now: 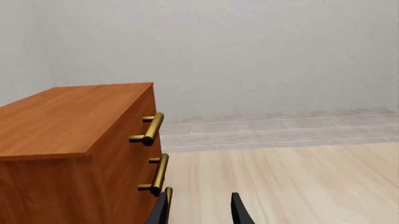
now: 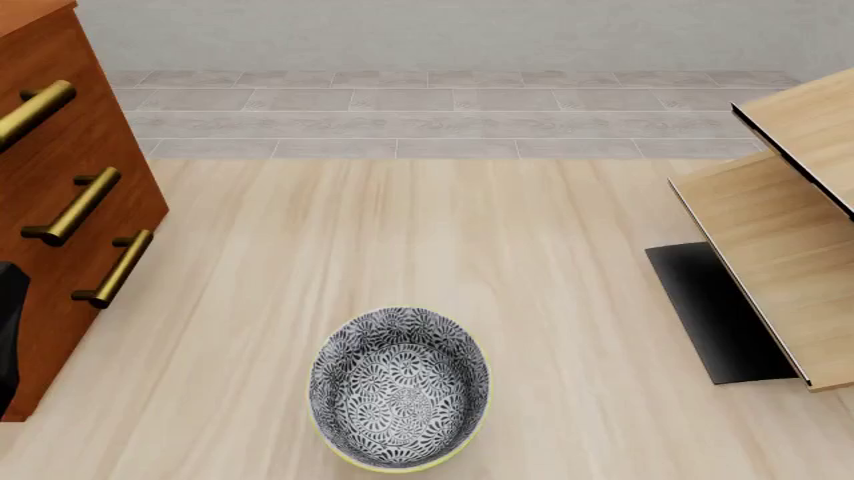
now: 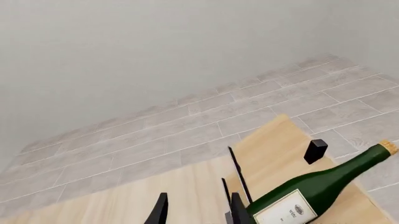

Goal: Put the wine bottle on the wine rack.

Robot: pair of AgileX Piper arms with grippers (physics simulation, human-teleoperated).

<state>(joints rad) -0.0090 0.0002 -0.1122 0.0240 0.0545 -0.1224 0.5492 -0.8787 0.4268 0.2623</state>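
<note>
Beyond right gripper [image 3: 198,210]: slim dark green glass wine bottle [image 3: 324,184] lying on pale-wood slanted-panel wine rack [image 3: 274,144].
Right gripper: spread, holding nothing.
Left gripper [image 1: 201,210]: spread, idle.
Remaining: seemingly nothing but withdrawing.

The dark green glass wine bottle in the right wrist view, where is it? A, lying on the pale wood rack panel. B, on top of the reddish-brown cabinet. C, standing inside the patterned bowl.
A: the dark green glass wine bottle lies tilted on the pale wood rack panel.
</note>
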